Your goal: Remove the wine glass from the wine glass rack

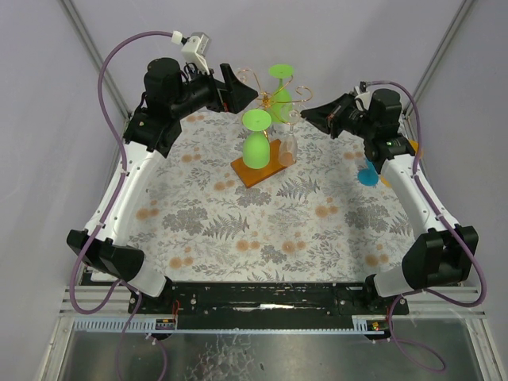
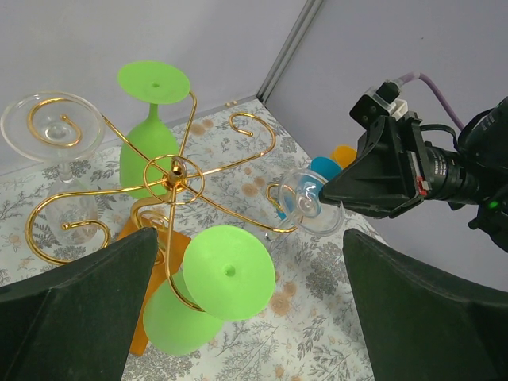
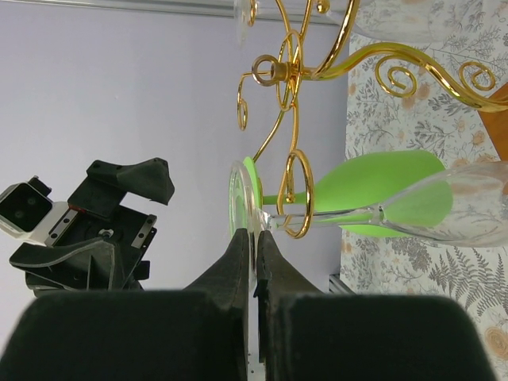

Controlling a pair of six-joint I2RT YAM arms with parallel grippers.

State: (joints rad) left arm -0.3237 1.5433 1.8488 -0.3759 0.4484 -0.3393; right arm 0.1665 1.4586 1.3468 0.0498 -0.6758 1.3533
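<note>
As it hangs inverted, the wine glass (image 3: 464,208) looks clear.

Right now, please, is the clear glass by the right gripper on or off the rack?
On: clear glass hangs inverted, stem inside the rack's curl.

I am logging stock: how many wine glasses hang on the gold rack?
4. Far green glass at the back of the rack, near green glass in front, first clear glass toward the left arm, second clear glass, foot pinched by the right end effector. None seems hidden.
</note>
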